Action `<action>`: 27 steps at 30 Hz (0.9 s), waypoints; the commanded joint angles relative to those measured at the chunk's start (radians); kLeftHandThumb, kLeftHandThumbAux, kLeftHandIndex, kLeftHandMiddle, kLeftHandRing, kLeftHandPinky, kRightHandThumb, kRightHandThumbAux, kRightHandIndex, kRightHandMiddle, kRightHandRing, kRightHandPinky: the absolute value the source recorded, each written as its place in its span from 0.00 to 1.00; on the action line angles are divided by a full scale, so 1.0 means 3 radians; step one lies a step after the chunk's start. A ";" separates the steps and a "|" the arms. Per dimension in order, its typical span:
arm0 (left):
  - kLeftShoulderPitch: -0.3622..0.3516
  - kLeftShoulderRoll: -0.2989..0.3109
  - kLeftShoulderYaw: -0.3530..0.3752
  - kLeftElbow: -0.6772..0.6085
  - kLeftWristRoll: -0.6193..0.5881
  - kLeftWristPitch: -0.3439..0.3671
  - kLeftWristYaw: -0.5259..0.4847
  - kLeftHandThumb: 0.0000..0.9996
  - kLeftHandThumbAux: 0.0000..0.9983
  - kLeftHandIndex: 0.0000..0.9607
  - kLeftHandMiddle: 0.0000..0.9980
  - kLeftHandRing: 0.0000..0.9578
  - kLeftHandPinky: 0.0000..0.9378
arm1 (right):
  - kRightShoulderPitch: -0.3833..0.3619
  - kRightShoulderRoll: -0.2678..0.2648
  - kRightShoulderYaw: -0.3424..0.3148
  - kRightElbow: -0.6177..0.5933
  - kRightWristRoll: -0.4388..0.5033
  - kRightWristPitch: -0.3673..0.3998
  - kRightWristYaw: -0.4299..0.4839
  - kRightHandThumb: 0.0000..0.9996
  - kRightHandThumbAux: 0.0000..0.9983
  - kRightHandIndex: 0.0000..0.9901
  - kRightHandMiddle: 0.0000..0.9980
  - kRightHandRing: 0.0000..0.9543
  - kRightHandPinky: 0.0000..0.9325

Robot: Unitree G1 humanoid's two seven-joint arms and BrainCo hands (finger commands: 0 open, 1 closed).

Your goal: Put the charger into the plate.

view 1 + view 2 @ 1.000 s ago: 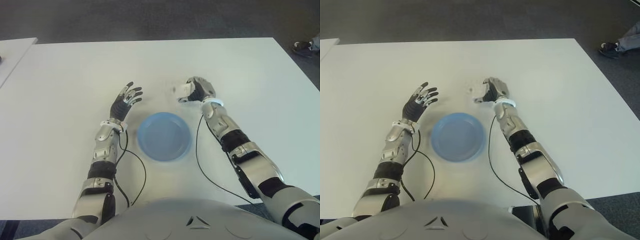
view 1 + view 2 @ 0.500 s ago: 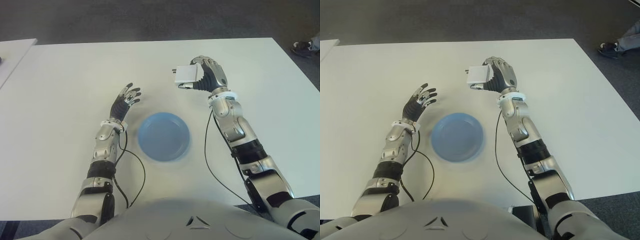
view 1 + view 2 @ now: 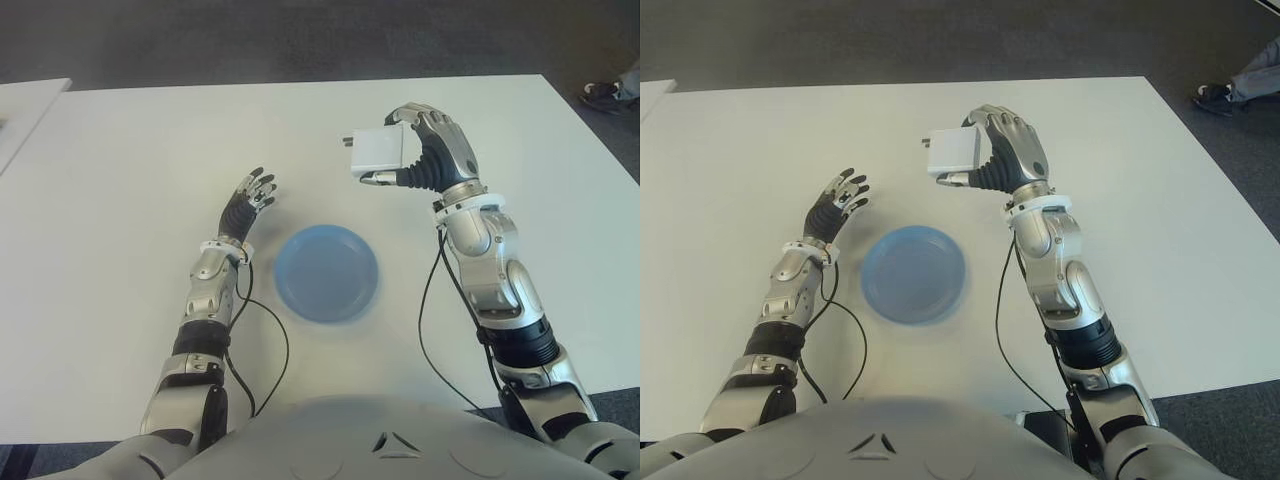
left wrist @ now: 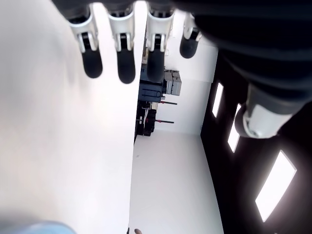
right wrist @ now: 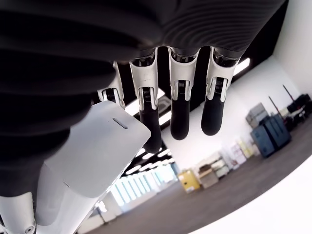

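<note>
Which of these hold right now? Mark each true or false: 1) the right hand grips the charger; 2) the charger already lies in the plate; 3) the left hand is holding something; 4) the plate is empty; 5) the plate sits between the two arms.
1) True: the right hand is closed on the white charger.
2) False: the charger is held up, beyond the blue plate.
3) False: the left hand is open and holds nothing.
4) True: nothing lies in the plate.
5) True.
</note>
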 commanded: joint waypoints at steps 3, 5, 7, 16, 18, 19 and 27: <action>-0.0044 -0.0014 0.0016 0.0084 0.0024 0.0027 0.0092 0.01 0.52 0.03 0.07 0.08 0.10 | 0.0303 -0.0150 -0.0060 -0.0168 0.0095 -0.0289 0.0107 0.86 0.68 0.41 0.54 0.90 0.90; -0.0054 -0.0019 0.0018 0.0100 0.0026 0.0018 0.0104 0.01 0.52 0.02 0.07 0.08 0.09 | 0.0363 -0.0172 -0.0079 -0.0225 0.0111 -0.0334 0.0138 0.86 0.68 0.41 0.54 0.90 0.90; -0.0067 -0.0023 0.0019 0.0122 0.0028 0.0005 0.0117 0.01 0.52 0.02 0.05 0.06 0.08 | 0.0478 -0.0192 -0.0093 -0.0347 0.0122 -0.0347 0.0204 0.86 0.68 0.41 0.54 0.89 0.89; -0.0114 -0.0032 0.0023 0.0202 0.0046 -0.0048 0.0132 0.01 0.51 0.00 0.03 0.04 0.07 | 0.0876 -0.0200 -0.0034 -0.0618 0.0075 -0.0333 0.0454 0.86 0.68 0.41 0.54 0.88 0.89; -0.0124 -0.0036 0.0026 0.0220 0.0047 -0.0054 0.0135 0.01 0.51 0.00 0.03 0.04 0.07 | 0.1005 -0.0197 0.0009 -0.0626 0.0084 -0.0349 0.0491 0.86 0.68 0.40 0.54 0.88 0.89; -0.0128 -0.0038 0.0027 0.0227 0.0046 -0.0055 0.0137 0.01 0.51 0.00 0.03 0.04 0.08 | 0.1048 -0.0194 0.0023 -0.0625 0.0086 -0.0356 0.0500 0.86 0.68 0.41 0.54 0.89 0.89; -0.0156 -0.0045 0.0031 0.0263 0.0036 -0.0051 0.0133 0.01 0.51 0.00 0.04 0.05 0.09 | 0.1234 -0.0131 0.0114 -0.0566 0.0075 -0.0411 0.0509 0.86 0.68 0.41 0.54 0.89 0.91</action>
